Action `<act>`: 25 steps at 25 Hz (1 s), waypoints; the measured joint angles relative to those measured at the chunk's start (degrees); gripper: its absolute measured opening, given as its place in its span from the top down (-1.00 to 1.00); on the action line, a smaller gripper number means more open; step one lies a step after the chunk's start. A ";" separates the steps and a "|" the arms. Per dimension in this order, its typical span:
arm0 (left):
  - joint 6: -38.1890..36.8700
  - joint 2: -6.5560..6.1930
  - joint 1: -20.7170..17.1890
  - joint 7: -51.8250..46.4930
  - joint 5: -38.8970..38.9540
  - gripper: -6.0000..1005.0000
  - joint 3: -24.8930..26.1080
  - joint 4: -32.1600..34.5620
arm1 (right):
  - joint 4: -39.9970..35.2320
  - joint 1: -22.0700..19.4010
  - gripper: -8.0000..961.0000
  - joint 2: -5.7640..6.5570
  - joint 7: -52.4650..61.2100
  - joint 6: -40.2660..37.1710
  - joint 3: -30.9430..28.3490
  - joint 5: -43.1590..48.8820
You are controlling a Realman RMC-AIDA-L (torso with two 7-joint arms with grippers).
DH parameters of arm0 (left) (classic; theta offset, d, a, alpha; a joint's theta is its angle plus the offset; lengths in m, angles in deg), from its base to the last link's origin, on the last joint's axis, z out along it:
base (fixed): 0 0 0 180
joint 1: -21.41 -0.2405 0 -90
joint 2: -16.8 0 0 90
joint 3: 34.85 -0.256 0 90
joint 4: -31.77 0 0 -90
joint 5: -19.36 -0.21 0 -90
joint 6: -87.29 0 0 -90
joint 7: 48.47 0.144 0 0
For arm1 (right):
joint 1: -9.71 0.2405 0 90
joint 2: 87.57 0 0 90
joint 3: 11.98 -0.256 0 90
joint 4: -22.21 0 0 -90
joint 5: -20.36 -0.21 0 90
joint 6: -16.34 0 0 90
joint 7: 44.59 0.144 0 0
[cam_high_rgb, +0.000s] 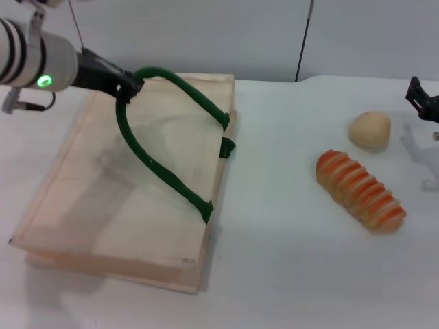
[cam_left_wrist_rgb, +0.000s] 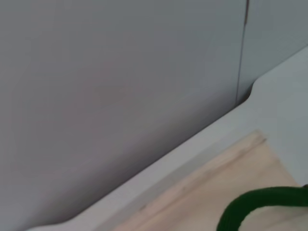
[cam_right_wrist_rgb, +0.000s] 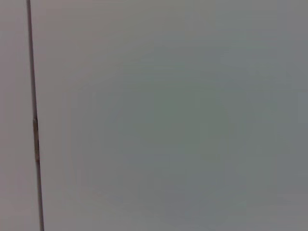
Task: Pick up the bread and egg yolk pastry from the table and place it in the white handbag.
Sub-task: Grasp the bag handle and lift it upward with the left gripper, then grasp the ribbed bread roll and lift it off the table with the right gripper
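Gripping the thick dark green rope handle [cam_high_rgb: 161, 75] at its top, our left claw [cam_high_rgb: 127, 88] lifts it above the large flat cream fabric handbag [cam_high_rgb: 103, 205] on our white table [cam_high_rgb: 274, 274]. Our right claw [cam_high_rgb: 424, 99] is cut off; we cannot tell its opening. Striped orange loaf of bread [cam_high_rgb: 360, 190] and round pale egg yolk pastry [cam_high_rgb: 370, 129] lie apart from the bag; wrist views miss both.
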 joint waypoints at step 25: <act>25.13 -0.15 -0.92 -2.76 -0.38 0.75 10.02 33.46 | -3.56 -0.98 -0.74 0.26 0.27 2.78 3.18 0.09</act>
